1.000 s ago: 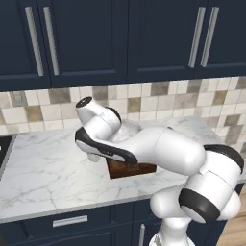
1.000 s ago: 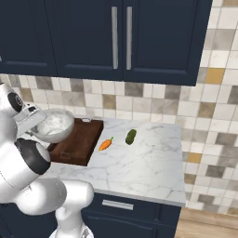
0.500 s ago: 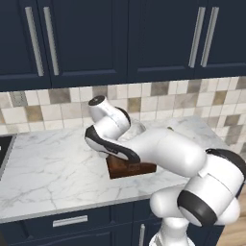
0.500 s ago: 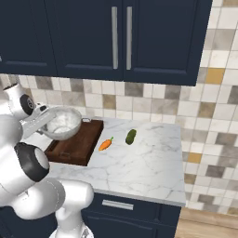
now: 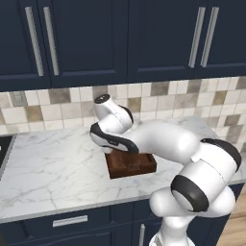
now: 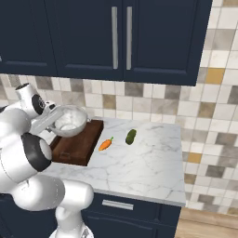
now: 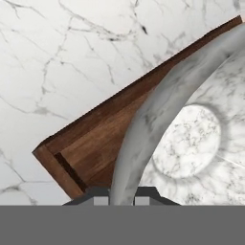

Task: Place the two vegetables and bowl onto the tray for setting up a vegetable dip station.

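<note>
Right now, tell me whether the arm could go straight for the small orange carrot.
Probably not yet: the fingers are shut on the rim of the pale marbled bowl above the dark wooden tray. The small orange carrot lies unobstructed on the counter.

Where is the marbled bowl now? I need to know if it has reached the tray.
In the right base view, the marbled bowl hangs by its rim from the shut gripper, above the wooden tray, left of the carrot.
</note>
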